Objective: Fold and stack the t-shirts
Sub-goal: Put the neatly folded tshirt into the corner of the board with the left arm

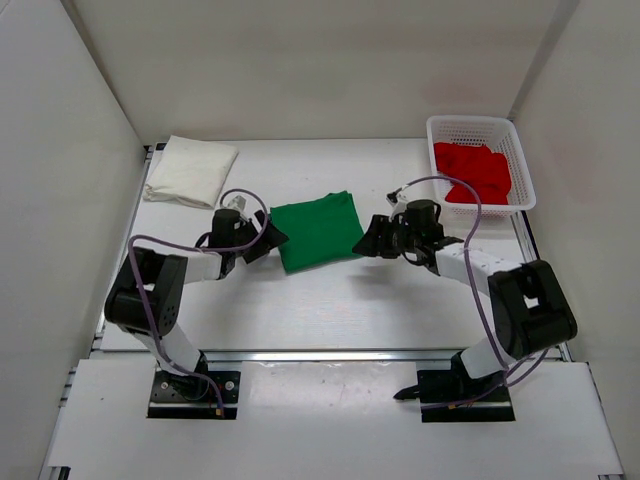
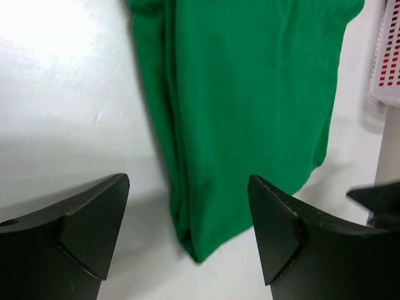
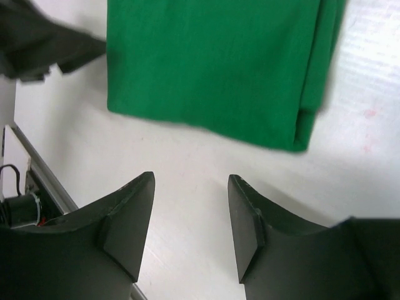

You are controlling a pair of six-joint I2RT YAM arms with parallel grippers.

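Observation:
A bright green t-shirt [image 1: 318,230] lies folded flat at the middle of the table. My left gripper [image 1: 270,238] stands open at its left edge; in the left wrist view the folded corner of the green t-shirt [image 2: 244,112] lies between the spread fingers, touching neither. Just off the shirt's right edge my right gripper [image 1: 366,240] is open over bare table, with the green t-shirt [image 3: 212,69] ahead of its fingertips. A cream-white t-shirt [image 1: 190,170] lies folded at the back left. The red t-shirt [image 1: 475,172] sits crumpled in the basket.
A white mesh basket [image 1: 512,138] stands at the back right corner, its wall [image 2: 389,56] showing at the right of the left wrist view. White walls close in the table on three sides. A metal rail [image 1: 330,353] runs along the near edge.

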